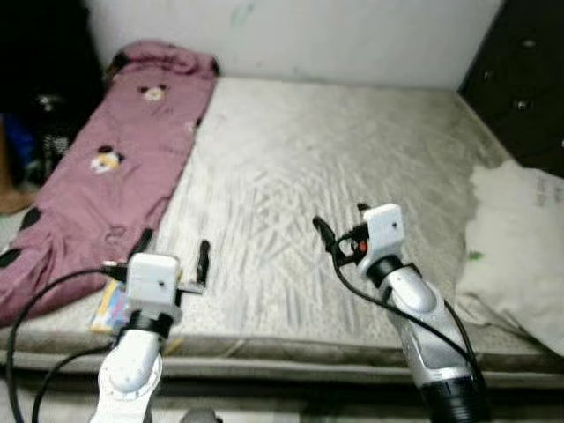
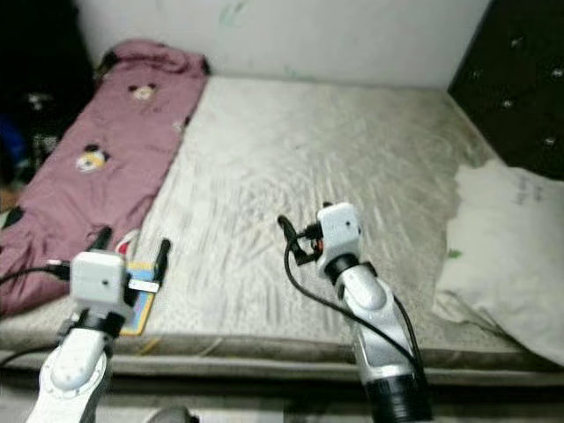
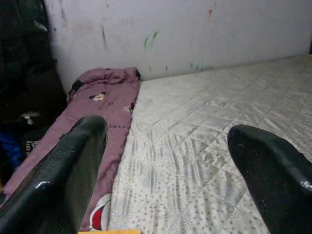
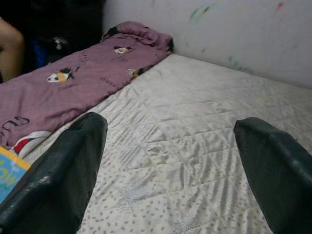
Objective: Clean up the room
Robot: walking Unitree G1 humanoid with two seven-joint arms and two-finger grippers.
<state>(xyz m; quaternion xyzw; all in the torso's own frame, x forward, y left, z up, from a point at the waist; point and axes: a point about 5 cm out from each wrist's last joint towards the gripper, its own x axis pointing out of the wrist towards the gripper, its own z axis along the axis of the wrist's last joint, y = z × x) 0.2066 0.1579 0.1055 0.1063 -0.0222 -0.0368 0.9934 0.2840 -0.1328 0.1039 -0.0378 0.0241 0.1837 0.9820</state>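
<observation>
My left gripper (image 1: 174, 249) and right gripper (image 1: 339, 224) hover empty, fingers spread, at lower frame over the mattress (image 1: 335, 150).

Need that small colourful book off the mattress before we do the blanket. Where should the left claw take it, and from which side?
Probably by the near edge of the book, coming in low from the mattress front edge. It lies flat beside the pink blanket, below the open left claw, so one finger would have to slide under that edge. How far it overhangs the mattress can't be told.
</observation>
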